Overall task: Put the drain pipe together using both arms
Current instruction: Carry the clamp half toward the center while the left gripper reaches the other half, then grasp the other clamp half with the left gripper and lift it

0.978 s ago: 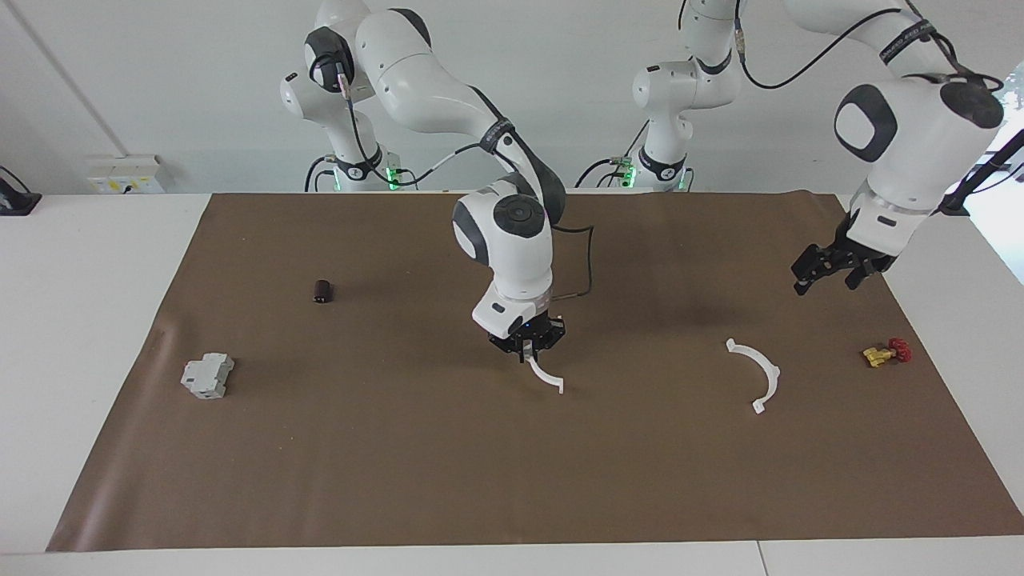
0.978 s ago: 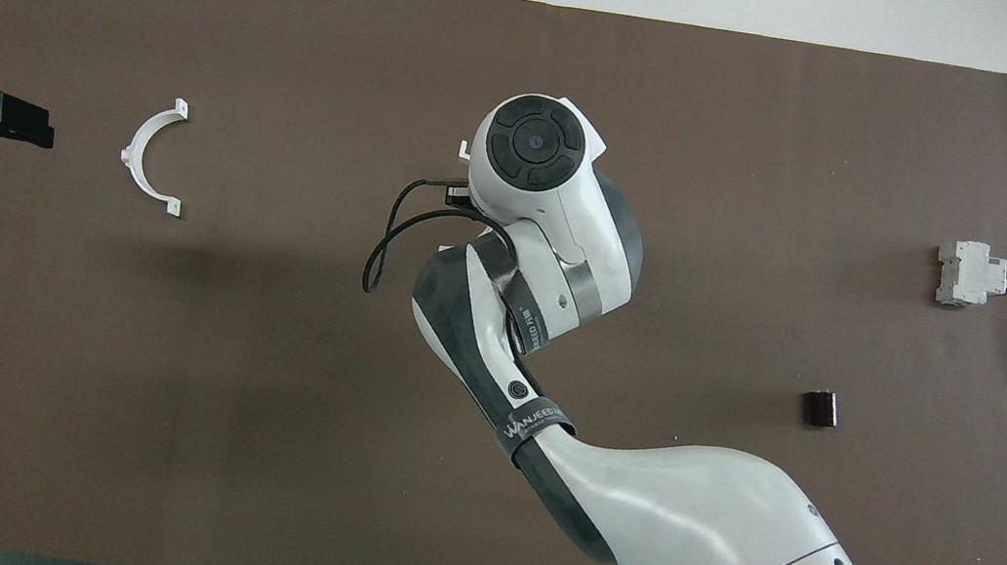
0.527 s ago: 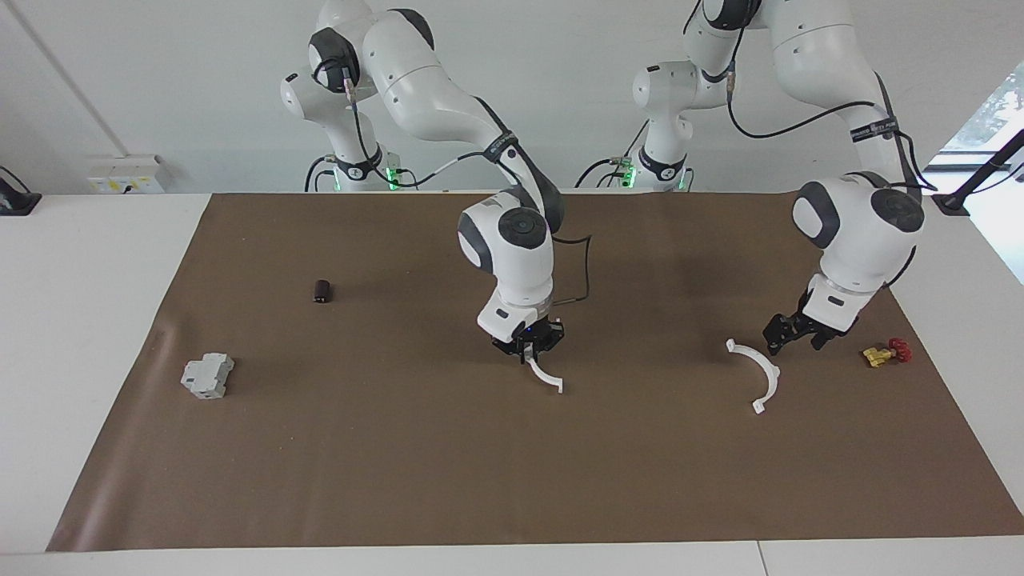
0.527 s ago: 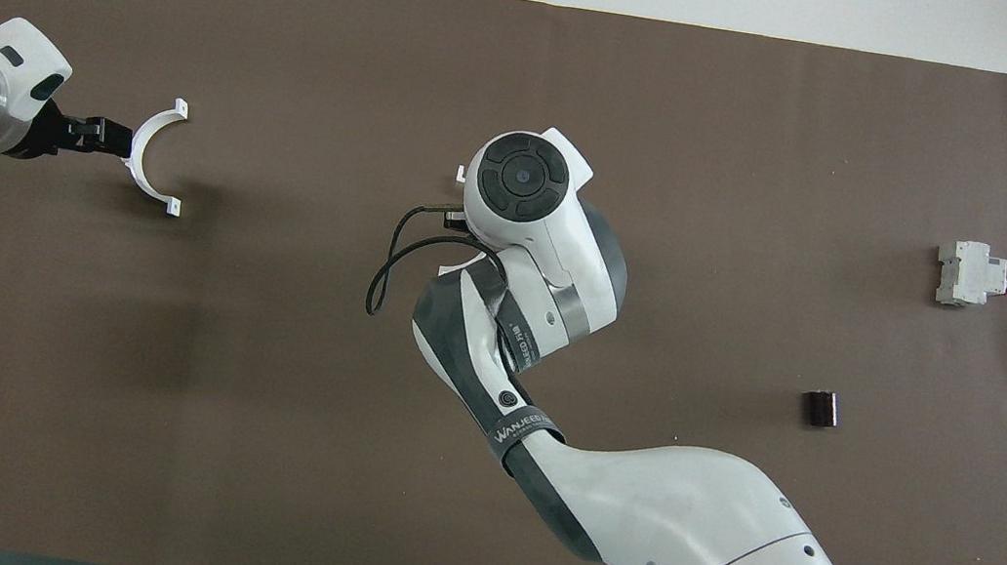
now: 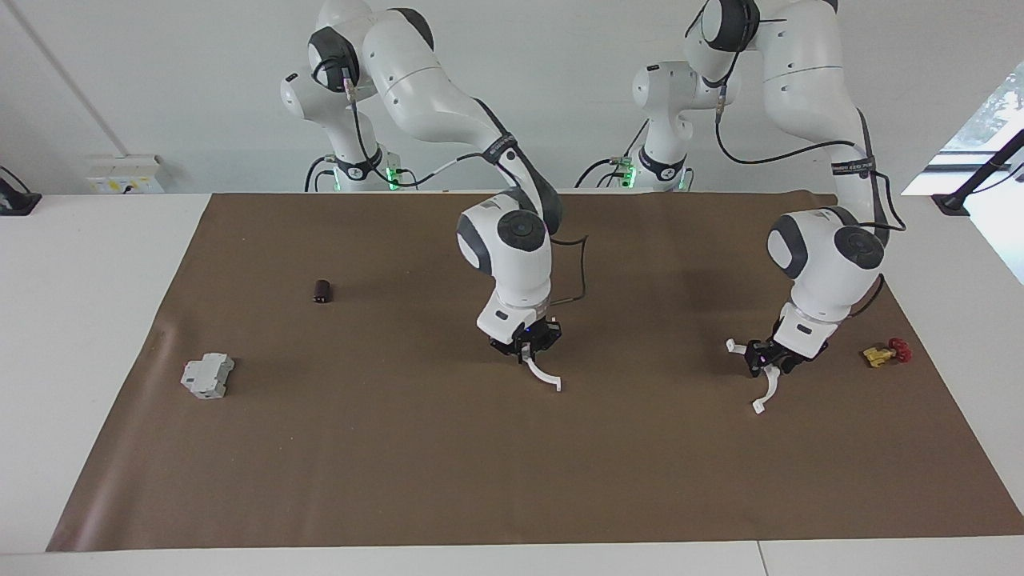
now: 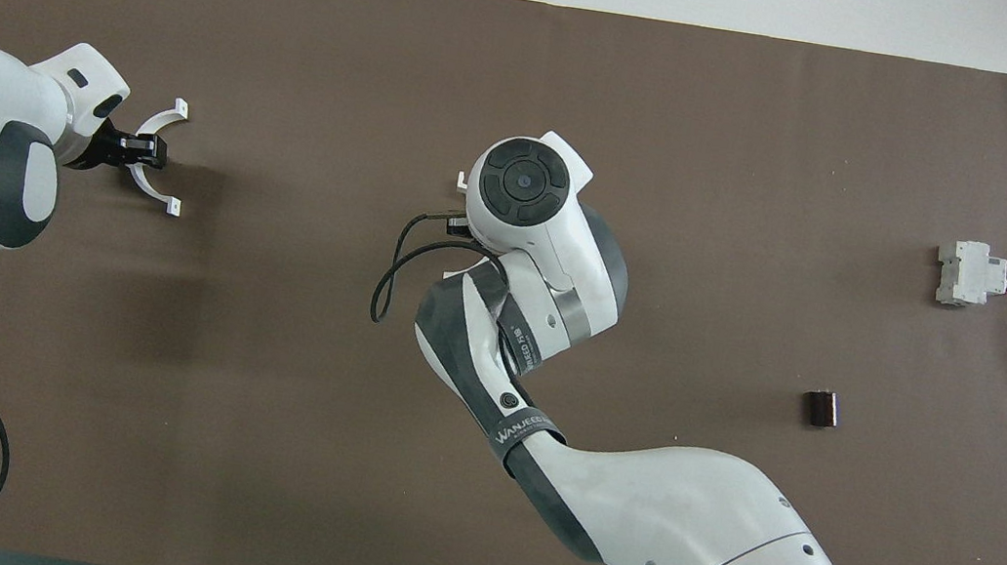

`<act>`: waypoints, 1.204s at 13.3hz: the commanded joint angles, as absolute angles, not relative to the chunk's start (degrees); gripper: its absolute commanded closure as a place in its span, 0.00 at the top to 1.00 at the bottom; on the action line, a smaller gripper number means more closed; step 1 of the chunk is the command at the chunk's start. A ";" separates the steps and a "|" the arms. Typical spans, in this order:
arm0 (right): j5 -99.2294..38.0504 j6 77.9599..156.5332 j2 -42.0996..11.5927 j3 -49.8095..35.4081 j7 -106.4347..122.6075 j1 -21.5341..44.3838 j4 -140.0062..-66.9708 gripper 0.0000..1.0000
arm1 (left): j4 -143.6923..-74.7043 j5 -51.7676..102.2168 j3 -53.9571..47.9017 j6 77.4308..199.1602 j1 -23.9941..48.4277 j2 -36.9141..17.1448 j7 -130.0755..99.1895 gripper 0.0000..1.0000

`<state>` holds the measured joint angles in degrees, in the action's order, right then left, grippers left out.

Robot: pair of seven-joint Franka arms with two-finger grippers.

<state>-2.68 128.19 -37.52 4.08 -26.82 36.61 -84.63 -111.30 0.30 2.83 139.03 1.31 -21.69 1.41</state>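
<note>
Two white half-rings on the brown mat (image 5: 400, 480). One (image 5: 544, 376) hangs from the right gripper (image 5: 526, 350), clamped tight, mid-mat; in the overhead view the arm hides most of it. The other (image 5: 766, 390) lies toward the left arm's end, left gripper (image 5: 764, 362) astride its middle; grip unclear. One grey block (image 5: 207, 375), one dark cylinder (image 5: 322, 290).

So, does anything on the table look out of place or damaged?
Nothing looks damaged or spilled. The two white arcs look intact, each at a gripper. The grey block, the dark cylinder and the small red and yellow part lie apart, unused.
</note>
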 commanded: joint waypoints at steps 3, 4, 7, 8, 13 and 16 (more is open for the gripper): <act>-2.02 131.05 -36.39 4.04 -26.37 37.62 -87.36 0.11 | -113.03 -0.62 3.16 140.19 1.58 -20.22 0.09 0.00; -2.02 131.13 -36.39 4.04 -26.37 37.62 -87.36 0.18 | -112.94 -0.62 3.16 140.19 1.50 -19.26 0.26 0.00; -2.20 129.91 -36.30 4.13 -26.46 37.18 -86.14 0.96 | -112.76 -0.62 2.99 137.82 2.10 -15.83 0.26 0.00; -2.28 128.86 -35.95 4.39 -26.46 37.00 -85.26 1.00 | -112.68 -0.62 3.08 136.25 3.94 -14.69 0.09 0.00; -2.02 111.30 -27.10 4.57 -24.88 28.41 -80.15 1.00 | -111.71 -1.23 3.43 134.56 15.18 -14.06 -12.89 0.00; -2.37 100.76 -19.88 4.66 -19.44 20.33 -80.24 1.00 | -110.57 -8.06 3.34 133.77 21.78 -15.55 -25.96 0.00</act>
